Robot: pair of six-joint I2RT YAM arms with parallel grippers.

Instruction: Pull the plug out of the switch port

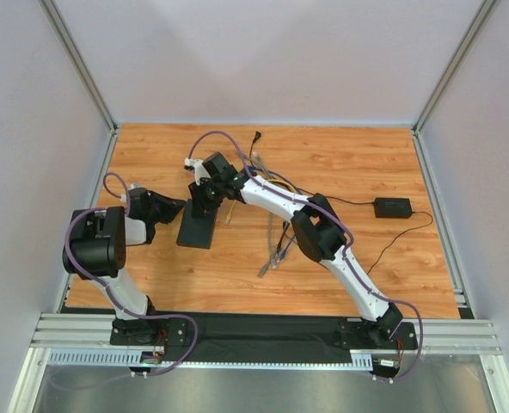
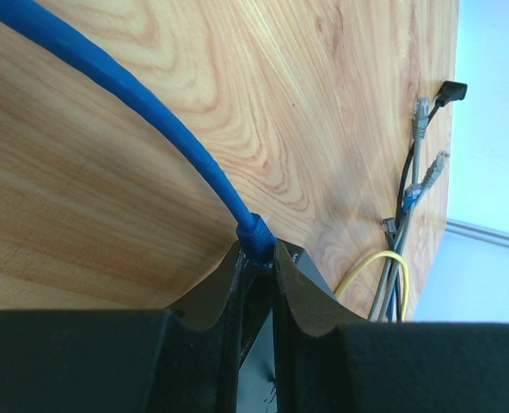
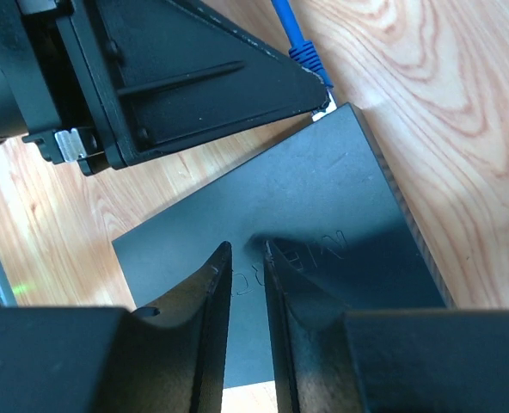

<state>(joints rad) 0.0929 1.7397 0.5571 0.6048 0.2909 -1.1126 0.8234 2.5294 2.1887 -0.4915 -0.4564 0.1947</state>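
Fingers (image 2: pixel 224 292) of the left gripper (image 2: pixel 256 258) are clamped on the blue plug (image 2: pixel 256 234). Its cable (image 2: pixel 134 95) arcs off toward 10 o'clock in the left wrist view. The plug meets the switch port (image 3: pixel 325 108) at the 11 o'clock corner of the flat black switch (image 3: pixel 323 198) (whether it is still seated cannot be told). The right gripper (image 3: pixel 248 254) rests its tips on the switch's top face, fingers a narrow gap apart with nothing between them. From above, loose cables (image 1: pixel 272 245) lie on the wooden table (image 1: pixel 340 163) at 4 o'clock of the switch. The adapter brick (image 1: pixel 392 207) sits well apart at 3 o'clock.
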